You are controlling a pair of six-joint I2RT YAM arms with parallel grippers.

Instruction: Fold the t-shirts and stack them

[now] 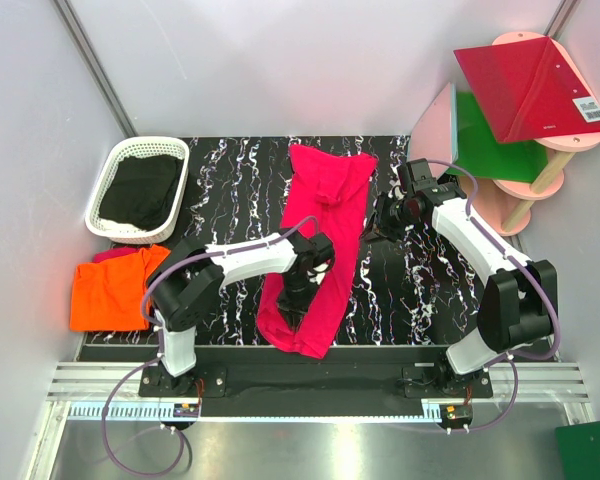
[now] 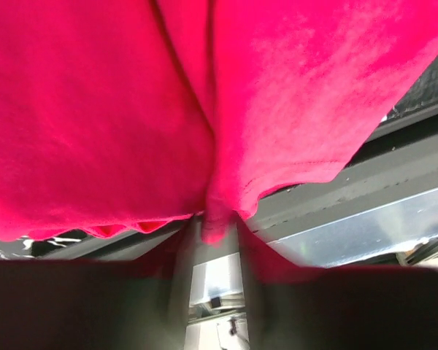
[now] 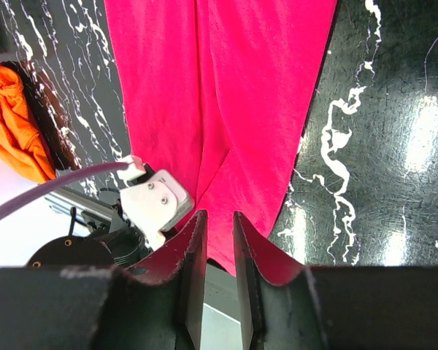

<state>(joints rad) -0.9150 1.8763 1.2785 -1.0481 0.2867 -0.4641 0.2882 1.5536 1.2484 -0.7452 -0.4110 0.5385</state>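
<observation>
The soft cloth t-shirt on the table (image 1: 320, 250) is hot pink throughout. The folded cloth shirt at the left edge (image 1: 108, 290) is bright orange. The tabletop (image 1: 420, 290) is black with white marble veining. The plastic lattice basket (image 1: 108, 215) is white, holding black cloth (image 1: 145, 190).

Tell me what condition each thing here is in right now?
pink t-shirt: folded into a long strip on the table
orange t-shirt: folded, lying at the table's left edge
white basket: holds dark cloth
left hand: down on the pink t-shirt's near end
right hand: at the pink t-shirt's right edge
</observation>
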